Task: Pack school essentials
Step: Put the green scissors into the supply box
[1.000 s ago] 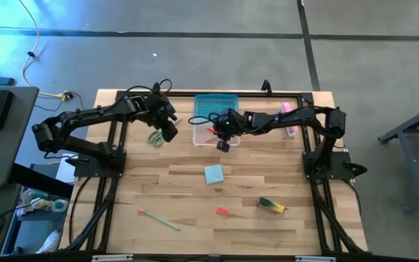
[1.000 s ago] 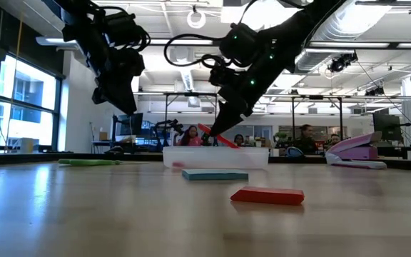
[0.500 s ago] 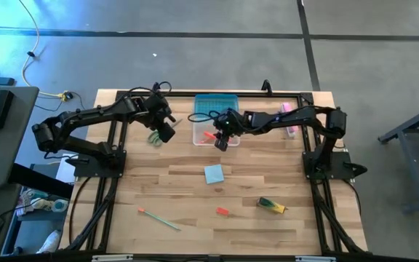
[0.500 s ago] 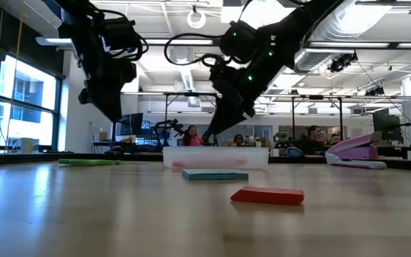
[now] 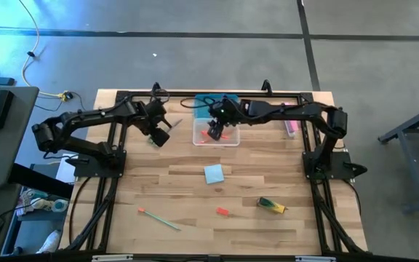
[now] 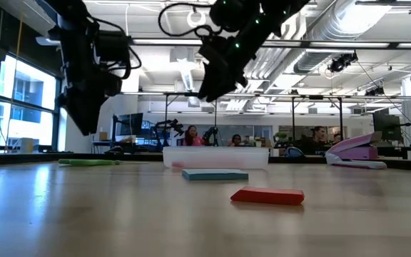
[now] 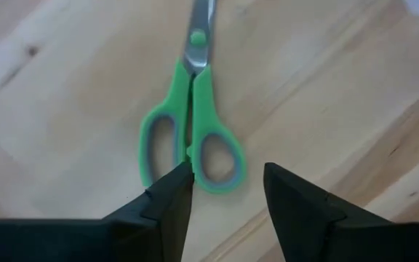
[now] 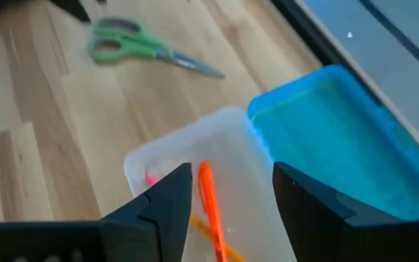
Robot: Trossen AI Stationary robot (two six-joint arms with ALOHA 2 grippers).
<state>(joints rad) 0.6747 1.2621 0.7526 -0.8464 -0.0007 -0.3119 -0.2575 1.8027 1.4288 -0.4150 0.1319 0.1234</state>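
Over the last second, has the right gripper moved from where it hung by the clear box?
Yes. In the low view the right gripper has lifted well clear of the clear plastic box, and from above it has shifted toward the table's far edge.

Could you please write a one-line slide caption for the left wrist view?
Left gripper, fingers apart, poised over the green-handled scissors lying closed on the wooden table.

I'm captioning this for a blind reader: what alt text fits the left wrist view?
Green-handled scissors lie closed and flat on the wooden table, handles toward the camera. The left gripper hovers just above the handles, its two dark fingers apart and holding nothing.
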